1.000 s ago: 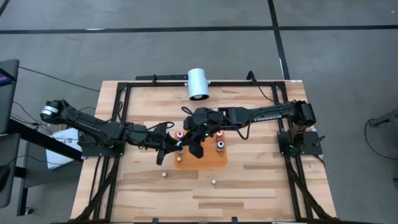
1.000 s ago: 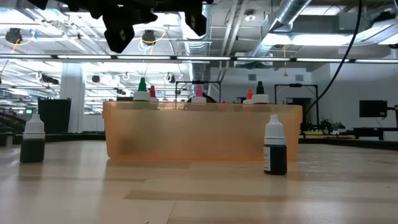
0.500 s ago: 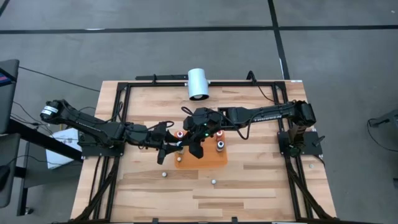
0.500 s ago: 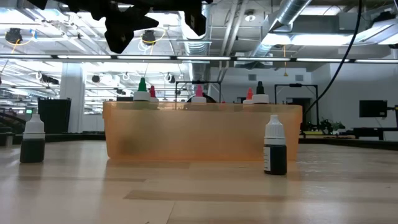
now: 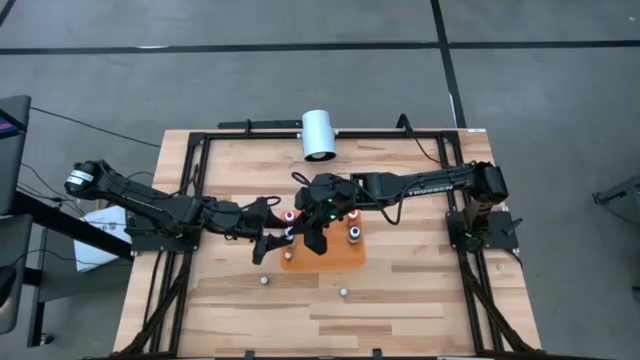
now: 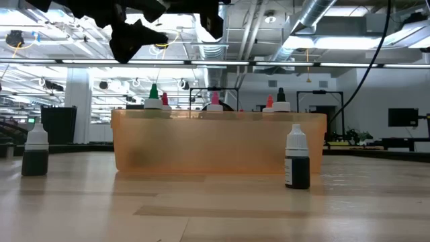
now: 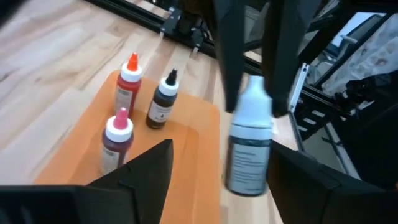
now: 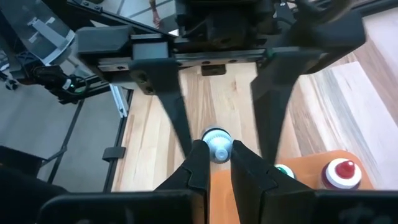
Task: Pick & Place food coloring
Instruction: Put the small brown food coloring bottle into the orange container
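Two grippers meet over the near-left corner of the orange tray (image 5: 335, 258), mid tabletop (image 5: 400, 290). The right gripper (image 8: 216, 163) has its fingers pinched narrow on a white-capped food coloring bottle (image 7: 250, 144), gripping it at the neck and holding it upright. The left gripper (image 7: 217, 180) faces it from the left w/ fingers spread wide, one either side of the bottle and not touching it. In the high view the left gripper (image 5: 275, 240) sits just beside the tray's left edge, the right gripper (image 5: 314, 240) over the tray.

In the tray, left wrist view: a red-topped bottle (image 7: 127, 84), a black-topped bottle (image 7: 163, 101) and a pink-topped bottle (image 7: 116, 140), all upright, close together. Right wrist view also shows a green-topped bottle (image 8: 284, 171) and a red cap (image 8: 340, 173) in the tray, beside the held one. Low view: bottle tips stick up above the tray's translucent orange wall (image 6: 215, 144).

Outside the tray, 2 dark-filled white-capped bottles stand on the tabletop nearer the camera: one to the left (image 6: 35, 153), well apart, one to the right (image 6: 297, 160) near the tray front. A white cylinder (image 5: 319, 134) lies at the far edge of the tabletop.
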